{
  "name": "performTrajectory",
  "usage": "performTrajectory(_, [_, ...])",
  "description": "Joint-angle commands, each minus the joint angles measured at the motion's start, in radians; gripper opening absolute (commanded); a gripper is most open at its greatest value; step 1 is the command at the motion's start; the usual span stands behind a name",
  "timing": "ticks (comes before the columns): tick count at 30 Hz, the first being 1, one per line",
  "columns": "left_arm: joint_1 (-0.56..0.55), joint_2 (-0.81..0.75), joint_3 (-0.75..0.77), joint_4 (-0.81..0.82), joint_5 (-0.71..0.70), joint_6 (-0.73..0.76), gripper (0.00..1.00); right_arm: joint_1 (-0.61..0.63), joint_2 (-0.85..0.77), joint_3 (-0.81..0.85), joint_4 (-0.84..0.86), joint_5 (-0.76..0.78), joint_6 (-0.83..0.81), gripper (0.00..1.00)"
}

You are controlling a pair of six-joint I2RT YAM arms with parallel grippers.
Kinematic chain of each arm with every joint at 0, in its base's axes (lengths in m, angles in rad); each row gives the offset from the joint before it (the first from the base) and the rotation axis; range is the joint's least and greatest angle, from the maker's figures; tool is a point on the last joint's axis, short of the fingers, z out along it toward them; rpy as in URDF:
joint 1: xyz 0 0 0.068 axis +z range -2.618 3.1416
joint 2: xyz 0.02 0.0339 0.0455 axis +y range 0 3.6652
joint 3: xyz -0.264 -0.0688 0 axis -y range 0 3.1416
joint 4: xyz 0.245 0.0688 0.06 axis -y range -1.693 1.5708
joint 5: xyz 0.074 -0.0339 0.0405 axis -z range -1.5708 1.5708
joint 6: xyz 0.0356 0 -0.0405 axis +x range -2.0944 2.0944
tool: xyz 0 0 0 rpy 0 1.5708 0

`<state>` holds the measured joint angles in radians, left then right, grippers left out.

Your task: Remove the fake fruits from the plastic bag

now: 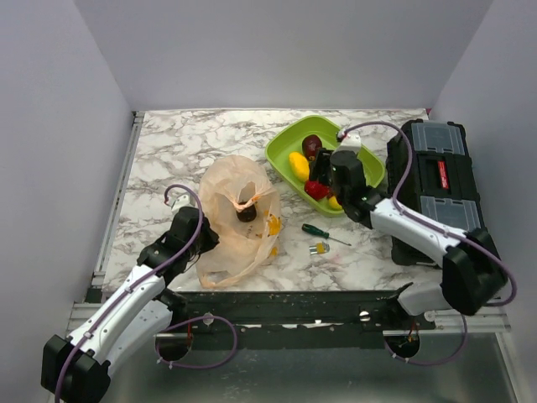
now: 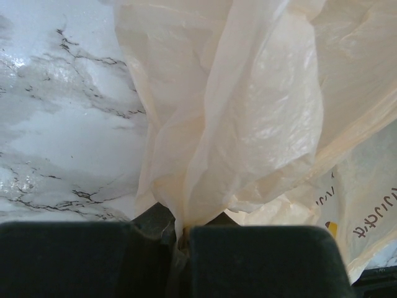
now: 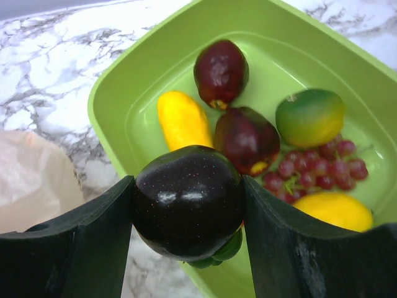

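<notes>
Right gripper (image 3: 188, 214) is clamped on a dark purple plum (image 3: 188, 192), one pad on each side, jaws wide around it. In the wrist view it sits low centre, over the green tray (image 3: 124, 81) and roughly above the tray's near rim, not the middle.

The tray already holds two dark red fruits (image 3: 221, 71), a yellow piece (image 3: 183, 121), a green-orange one (image 3: 310, 117), grapes (image 3: 316, 171) and another yellow one at lower right.

Left gripper (image 2: 181, 239) is closed, pinching a fold of the bag (image 1: 231, 248). The bag lies centre-left in the top view, on the marble table (image 1: 168, 151). A dark lump (image 1: 246, 211) shows near its upper part, likely a fruit left inside, but I can't tell for sure.

My read is that this is the drop-off step for the plum, with the bag not yet emptied.

Risks from here:
- If the plum is let go this close to the rim, it could clip the edge and roll out onto the table. It needs to go further in first.
- If it's dropped from height, glossy hard plastic will bounce and could knock the loose fruits about or hop out.
- The left pinch is on thin, slick film. Any pull may slip or tear it, and then the mouth collapses over whatever is left.
- The screwdriver (image 1: 325, 233) lies just right of the bag, in front of the tray. A low return sweep by the right arm could hit it or push it into the bag.
- The toolbox (image 1: 436, 189) sits close on the right, so elbow room there is tight.
</notes>
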<state>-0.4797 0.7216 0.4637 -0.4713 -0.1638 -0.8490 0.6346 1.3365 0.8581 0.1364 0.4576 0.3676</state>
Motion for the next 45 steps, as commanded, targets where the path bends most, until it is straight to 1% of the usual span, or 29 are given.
performTrajectory(1, [0.001,-0.013,-0.002,-0.017,0.013,0.018,0.0,-0.047,0.206,0.185,0.009,0.017,-0.061,0.01])
performTrajectory(2, [0.002,-0.012,0.0,-0.021,0.016,0.019,0.0,-0.071,0.264,0.229,-0.004,0.041,-0.067,0.01])
performTrajectory(5, [0.004,-0.01,0.005,-0.023,0.036,0.025,0.0,-0.175,0.406,0.389,-0.082,-0.043,-0.039,0.01])
performTrajectory(7, [0.004,-0.011,0.004,-0.026,0.042,0.026,0.0,-0.211,0.493,0.488,-0.131,-0.049,-0.04,0.01])
performTrajectory(10, [0.005,-0.008,0.004,-0.023,0.049,0.025,0.0,-0.234,0.613,0.609,-0.183,-0.013,-0.075,0.01])
performTrajectory(14, [0.006,0.008,0.012,-0.015,0.069,0.012,0.0,-0.254,0.747,0.737,-0.253,-0.035,-0.09,0.07])
performTrajectory(16, [0.006,0.022,0.022,-0.016,0.077,0.005,0.0,-0.256,0.795,0.786,-0.285,-0.029,-0.095,0.11])
performTrajectory(22, [0.006,0.064,0.051,-0.016,0.095,-0.008,0.0,-0.256,0.863,0.838,-0.317,-0.044,-0.102,0.33])
performTrajectory(26, [0.006,0.098,0.069,-0.019,0.097,-0.013,0.0,-0.256,0.868,0.85,-0.352,-0.037,-0.119,0.46])
performTrajectory(30, [0.006,0.122,0.084,-0.032,0.096,-0.019,0.0,-0.256,0.831,0.824,-0.363,-0.07,-0.127,0.61])
performTrajectory(37, [0.006,0.133,0.09,-0.027,0.092,-0.024,0.0,-0.254,0.741,0.769,-0.389,-0.095,-0.121,0.76])
performTrajectory(39, [0.006,0.132,0.094,-0.032,0.096,-0.026,0.0,-0.254,0.719,0.765,-0.413,-0.092,-0.114,0.79])
performTrajectory(42, [0.006,0.128,0.104,-0.042,0.098,-0.025,0.0,-0.254,0.672,0.743,-0.465,-0.128,-0.08,0.79])
performTrajectory(45, [0.006,0.129,0.092,-0.029,0.094,-0.026,0.0,-0.248,0.573,0.633,-0.451,-0.223,-0.036,0.79])
